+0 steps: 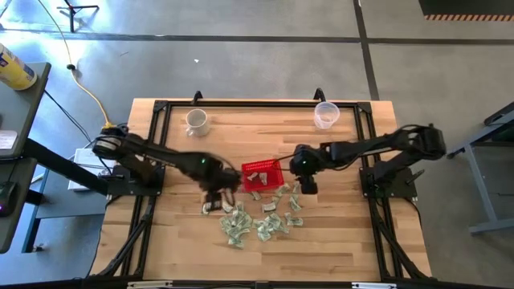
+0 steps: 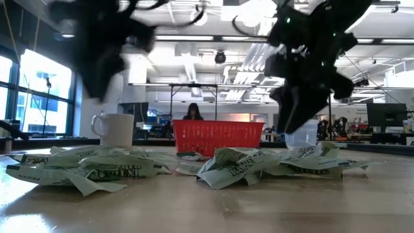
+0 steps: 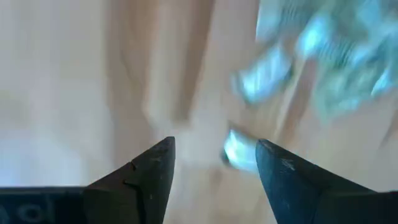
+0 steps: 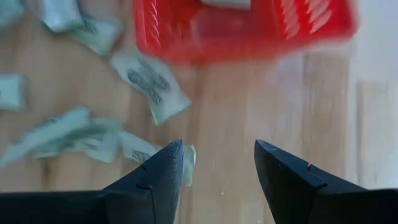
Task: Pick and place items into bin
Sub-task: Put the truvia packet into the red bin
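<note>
Red mesh basket sits at the middle of the wooden table, with at least one pale piece visible inside it in the high view. The green-and-white wrappers lie scattered on the table on the near side of the basket, in a loose spread from near-left to near-right of it; a few lie just beside the basket's near wall.

Left gripper hangs over the table at the near-left of the basket, close to the leftmost wrappers. In the left wrist view its fingers are parted, nothing between them; bare wood and blurred wrappers lie beyond.

Right gripper hangs just right of the basket, over the right edge of the wrapper spread. In the right wrist view its fingers stand apart and empty, with the basket and several wrappers ahead of it.

White mug stands at the far left of the table, clear plastic cup at the far right, both well apart from the basket. In the low view a person shows in the room behind the basket.
</note>
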